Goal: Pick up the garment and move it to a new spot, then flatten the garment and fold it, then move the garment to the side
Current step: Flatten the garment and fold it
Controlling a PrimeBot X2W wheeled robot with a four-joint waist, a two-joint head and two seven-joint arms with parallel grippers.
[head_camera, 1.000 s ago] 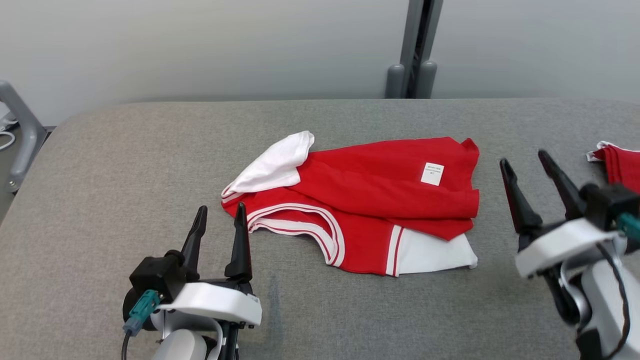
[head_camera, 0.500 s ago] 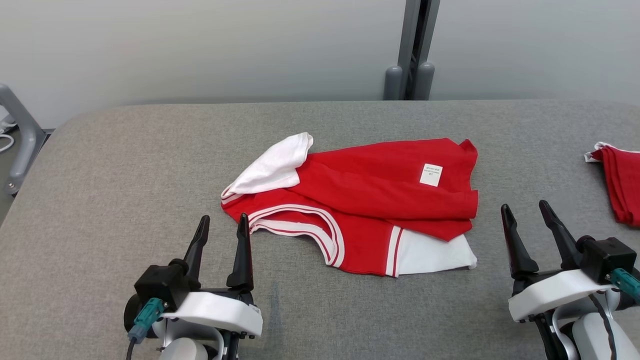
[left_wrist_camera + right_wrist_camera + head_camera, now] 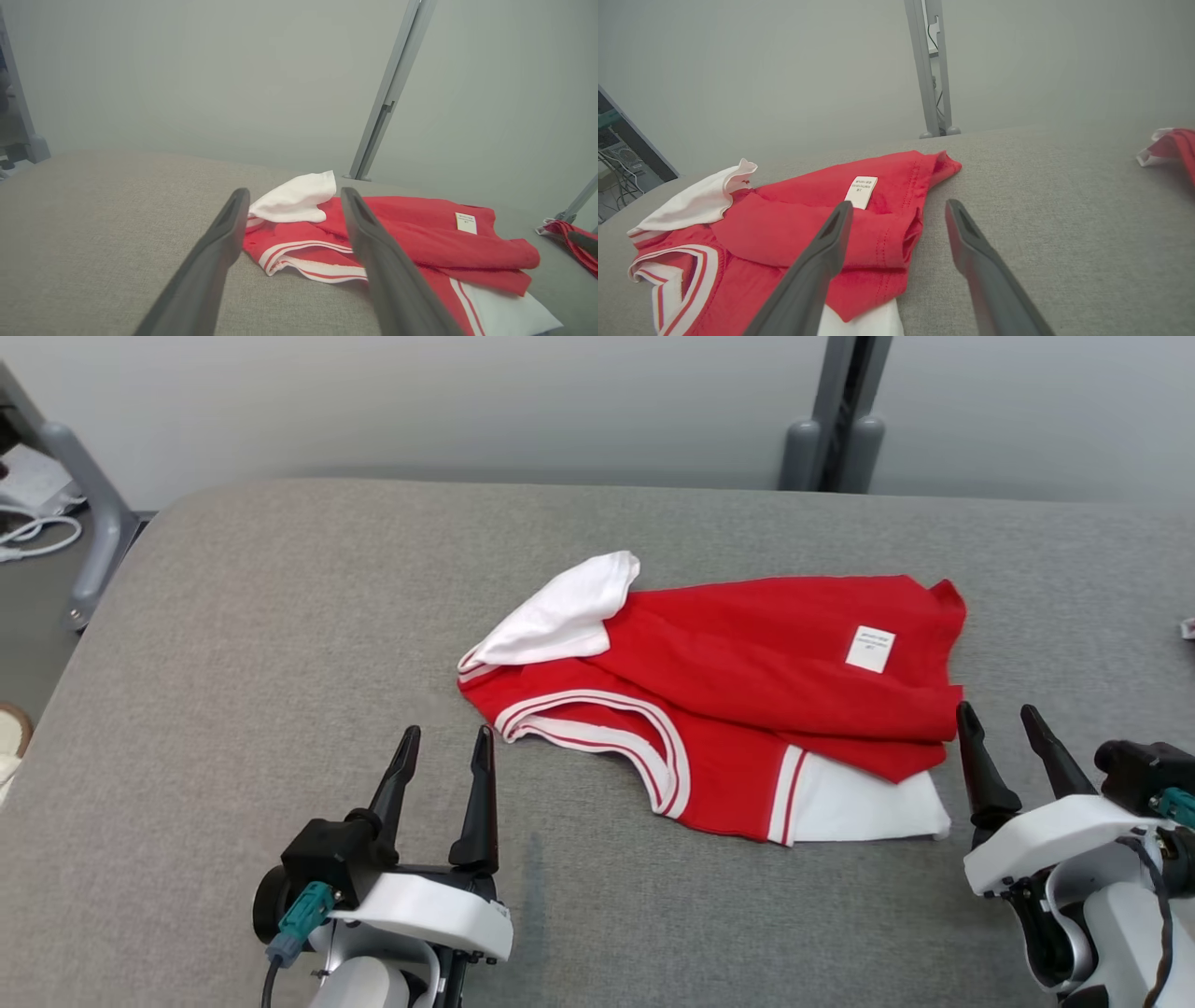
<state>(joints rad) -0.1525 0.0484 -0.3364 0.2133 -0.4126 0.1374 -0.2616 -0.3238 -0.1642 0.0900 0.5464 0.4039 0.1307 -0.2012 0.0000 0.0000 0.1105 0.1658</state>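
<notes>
The red-and-white garment (image 3: 747,691) is laid rumpled, partly folded over itself, at the middle of the grey counter (image 3: 233,663). The left jaws are held released and empty near its striped left edge. The right jaws, likewise released and empty, are held just beside its right edge. Another red cloth (image 3: 1169,144) is seen well apart on the right.

Open grey surface (image 3: 233,663) all round the garment (image 3: 747,672)

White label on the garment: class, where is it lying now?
In the head view the label sits on the right part of the garment, near its far right corner, just beyond the open right gripper.
</notes>
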